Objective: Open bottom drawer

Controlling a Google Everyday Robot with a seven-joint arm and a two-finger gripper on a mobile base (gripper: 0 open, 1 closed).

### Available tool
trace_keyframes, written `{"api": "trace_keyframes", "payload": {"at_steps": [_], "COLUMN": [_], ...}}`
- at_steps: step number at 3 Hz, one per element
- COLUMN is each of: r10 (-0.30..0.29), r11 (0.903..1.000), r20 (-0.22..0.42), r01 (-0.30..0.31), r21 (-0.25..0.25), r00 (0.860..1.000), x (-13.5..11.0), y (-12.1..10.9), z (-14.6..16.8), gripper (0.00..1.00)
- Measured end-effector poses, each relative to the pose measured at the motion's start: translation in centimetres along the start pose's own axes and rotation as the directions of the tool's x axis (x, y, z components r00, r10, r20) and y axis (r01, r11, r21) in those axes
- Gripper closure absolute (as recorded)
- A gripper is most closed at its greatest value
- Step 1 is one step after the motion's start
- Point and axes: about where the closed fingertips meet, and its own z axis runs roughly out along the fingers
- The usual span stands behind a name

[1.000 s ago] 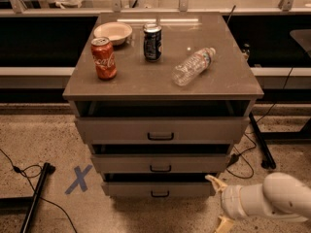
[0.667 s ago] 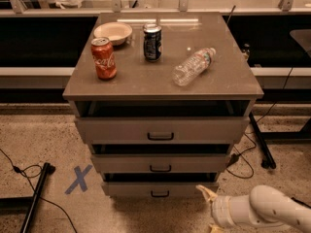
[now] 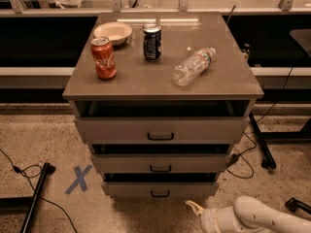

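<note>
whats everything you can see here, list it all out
cabinet: 1, grey, centre of view
top drawer: 1, grey with a black handle, highest in the cabinet front
middle drawer: 1, grey with a black handle, below the top one
bottom drawer: 1, grey with a black handle, lowest
soda can: 1, red, cabinet top, left
dark can: 1, dark blue, cabinet top, middle rear
bowl: 1, cream, cabinet top, rear left
bottle: 1, clear plastic, lying on its side, cabinet top, right
X mark: 1, blue, floor, left of the drawers
pole: 1, black, floor, far left
arm: 1, white, bottom right
tool: 1, cream, low, right of the bottom drawer's handle, not touching it
</note>
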Motion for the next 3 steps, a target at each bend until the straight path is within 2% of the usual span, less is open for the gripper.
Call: {"api": "trace_keyframes", "payload": {"at_steps": [1,2,3], "r10": [0.000,0.007,-0.027], "r11": [1.0000,0.9989,0.9945], "r20": [0.000,0.000,-0.041], "r01": [0.000,-0.007,0.031], "r21": [0.000,0.047,0.100], "r00": [1.000,1.000,0.999], "x": [0.0,1.6,3.8], "y": [0.0,-1.4,-5.7], "z": [0.0,2.7,5.0], "gripper": [0.00,0.00,0.00]}}
